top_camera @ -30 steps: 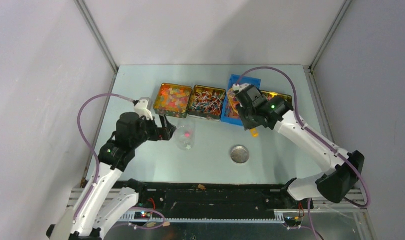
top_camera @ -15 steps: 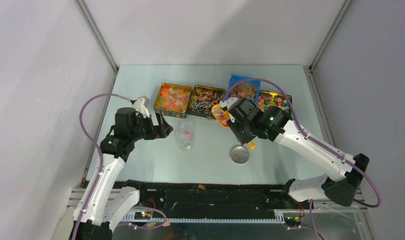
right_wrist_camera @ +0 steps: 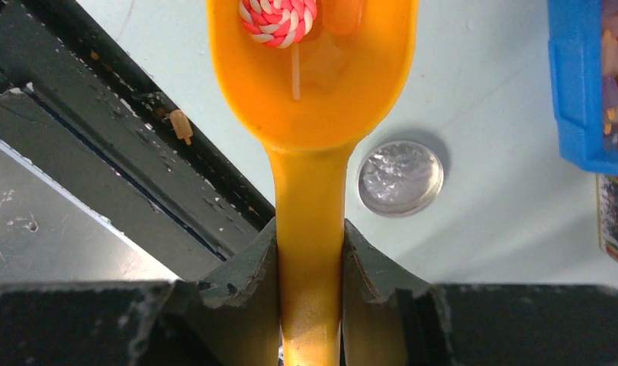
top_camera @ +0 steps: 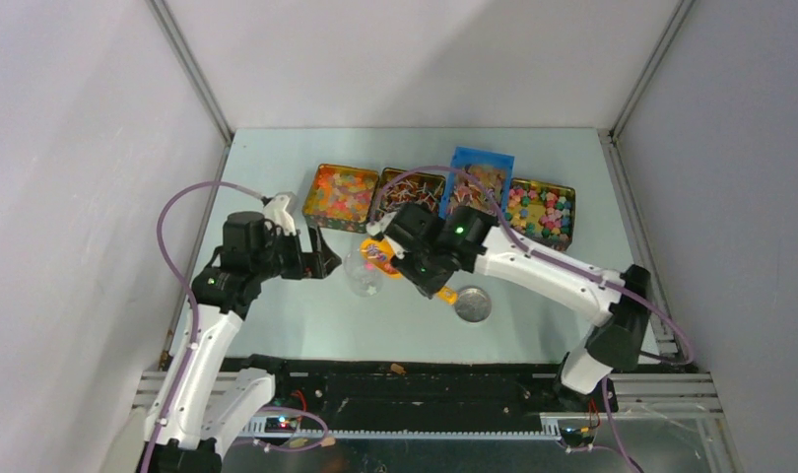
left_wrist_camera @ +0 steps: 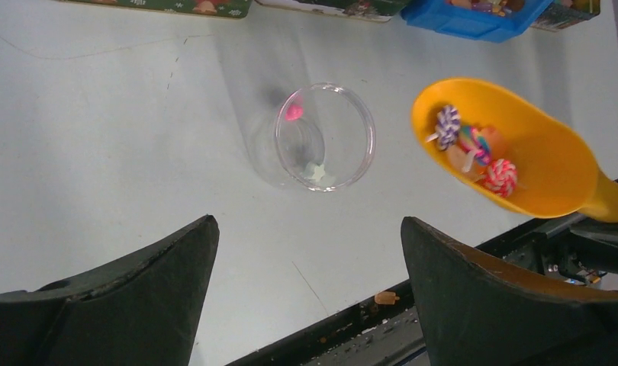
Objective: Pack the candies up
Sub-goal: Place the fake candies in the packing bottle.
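Observation:
A clear round jar point(top_camera: 364, 271) stands on the table; in the left wrist view point(left_wrist_camera: 325, 137) it holds a pink candy point(left_wrist_camera: 294, 111) and a pale one. My right gripper point(top_camera: 430, 273) is shut on the handle of the orange scoop point(right_wrist_camera: 311, 252). The scoop bowl point(top_camera: 383, 258) hangs just right of the jar, apart from it. In the bowl point(left_wrist_camera: 512, 152) lie a few candies: a purple lollipop, a red-and-white lollipop point(right_wrist_camera: 278, 19) and small pieces. My left gripper point(top_camera: 321, 258) is open and empty, left of the jar, with wide jaws point(left_wrist_camera: 310, 222).
Behind the jar stand a tin of orange gummies point(top_camera: 341, 192), a tin of lollipops point(top_camera: 407, 197), a blue tray point(top_camera: 479, 177) and a tin of coloured sweets point(top_camera: 541, 209). A round silver lid point(top_camera: 472, 304) lies right of the scoop. A stray candy point(top_camera: 397, 369) sits on the front rail.
My right arm has carried the loaded scoop left and forward from the blue tray to beside the jar. My left gripper has stayed left of the jar, open.

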You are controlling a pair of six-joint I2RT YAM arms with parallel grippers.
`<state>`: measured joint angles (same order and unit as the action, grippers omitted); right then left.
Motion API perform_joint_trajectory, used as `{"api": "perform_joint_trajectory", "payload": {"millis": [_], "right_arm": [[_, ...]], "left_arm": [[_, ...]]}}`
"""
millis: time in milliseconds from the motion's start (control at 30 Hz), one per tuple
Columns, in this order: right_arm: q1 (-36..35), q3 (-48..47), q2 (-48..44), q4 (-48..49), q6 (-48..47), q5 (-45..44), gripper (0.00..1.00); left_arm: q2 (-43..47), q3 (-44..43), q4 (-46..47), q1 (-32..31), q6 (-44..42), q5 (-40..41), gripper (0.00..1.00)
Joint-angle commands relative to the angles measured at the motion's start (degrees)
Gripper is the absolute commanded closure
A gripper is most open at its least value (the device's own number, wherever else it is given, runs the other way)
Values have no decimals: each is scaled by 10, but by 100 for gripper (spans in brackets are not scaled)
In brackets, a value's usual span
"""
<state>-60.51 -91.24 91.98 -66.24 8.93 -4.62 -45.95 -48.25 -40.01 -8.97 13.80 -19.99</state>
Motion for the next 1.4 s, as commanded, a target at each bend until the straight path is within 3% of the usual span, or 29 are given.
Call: {"api": "perform_joint_trajectory", "payload": {"millis": [0,367,1367], "right_arm": [[-19,-77,40,-22,-23,12,100],[-37,-131,98,-24,-27,36,100],[-26,-128,106,-8,-24,39,100]], "left_arm": [[1,-20,-12,5,-12,9,4],[-29,-22,45,5,46,-13,9],[-182,-9,111,5,42,-24,17]]}}
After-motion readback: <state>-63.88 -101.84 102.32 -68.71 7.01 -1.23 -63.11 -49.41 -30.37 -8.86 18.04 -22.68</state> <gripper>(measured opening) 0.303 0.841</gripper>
